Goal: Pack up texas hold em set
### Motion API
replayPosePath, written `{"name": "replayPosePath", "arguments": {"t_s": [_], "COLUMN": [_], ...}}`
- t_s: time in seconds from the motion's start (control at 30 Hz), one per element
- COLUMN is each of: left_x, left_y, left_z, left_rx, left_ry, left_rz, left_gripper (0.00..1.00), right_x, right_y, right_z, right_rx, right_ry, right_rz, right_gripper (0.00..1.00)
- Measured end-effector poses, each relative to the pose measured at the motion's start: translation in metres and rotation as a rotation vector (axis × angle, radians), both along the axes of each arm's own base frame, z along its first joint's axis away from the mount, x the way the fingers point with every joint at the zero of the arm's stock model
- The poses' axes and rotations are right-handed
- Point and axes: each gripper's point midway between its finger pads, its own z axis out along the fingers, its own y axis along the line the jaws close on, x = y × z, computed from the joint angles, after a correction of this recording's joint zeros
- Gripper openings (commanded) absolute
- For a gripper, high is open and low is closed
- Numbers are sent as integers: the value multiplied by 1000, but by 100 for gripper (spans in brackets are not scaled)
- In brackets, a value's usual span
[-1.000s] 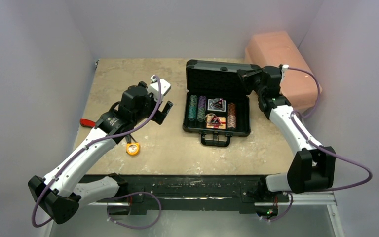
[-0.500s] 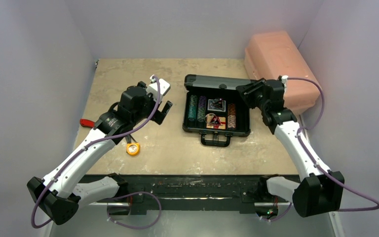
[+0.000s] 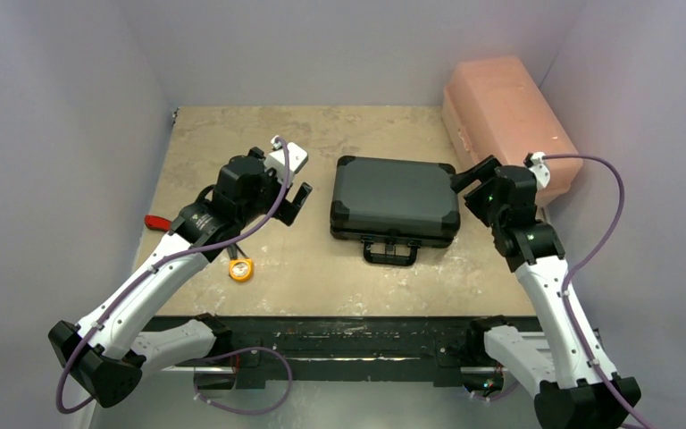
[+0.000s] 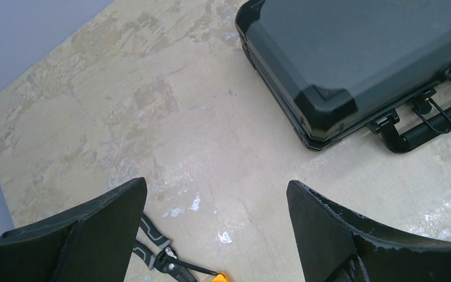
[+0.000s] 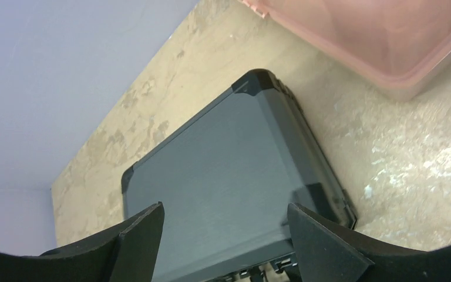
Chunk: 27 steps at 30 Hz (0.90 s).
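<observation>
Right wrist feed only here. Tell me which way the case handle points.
Observer: The handle of the briefcase points toward the arm bases, on the near side.
Operator: Report the left gripper.
Observer: The left gripper is open and empty, over the bare table to the left of the briefcase.
Operator: Name anything loose on that side.
Observer: An orange tape measure lies to the near left of the briefcase, apart from it.
</observation>
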Motion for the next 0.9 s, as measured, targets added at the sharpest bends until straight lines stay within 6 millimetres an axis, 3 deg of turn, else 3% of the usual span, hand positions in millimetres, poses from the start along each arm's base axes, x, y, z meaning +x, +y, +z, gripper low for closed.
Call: {"name": "replayPosePath", "arguments": {"t_s": [0.1, 0.27, 0.5, 0.73, 0.8, 0.9], "left_x": [0, 0, 0, -1, -1, -1], "left_y": [0, 0, -1, -1, -2, -2], "left_z": [0, 0, 0, 0, 0, 0], "left_rx": [0, -1, -2, -3, -4, -4], "left_ry": [0, 0, 2, 3, 3, 3], "left_rz": [0, 0, -4, -8, -9, -10], "left_gripper": [89, 89, 89, 89, 89, 89], "right_x": [2, 14, 35, 46, 48, 53], "right_y": [-7, -9, -17, -34, -36, -34], "right_z": [5, -9, -49, -109, -118, -115], "right_rx": [-49, -119, -233, -336, -347, -345], "right_ry": [-12, 27, 135, 321, 344, 322], "right_rz": [-8, 15, 21, -37, -49, -60], "right_gripper": [78, 76, 75, 55, 50, 46]}}
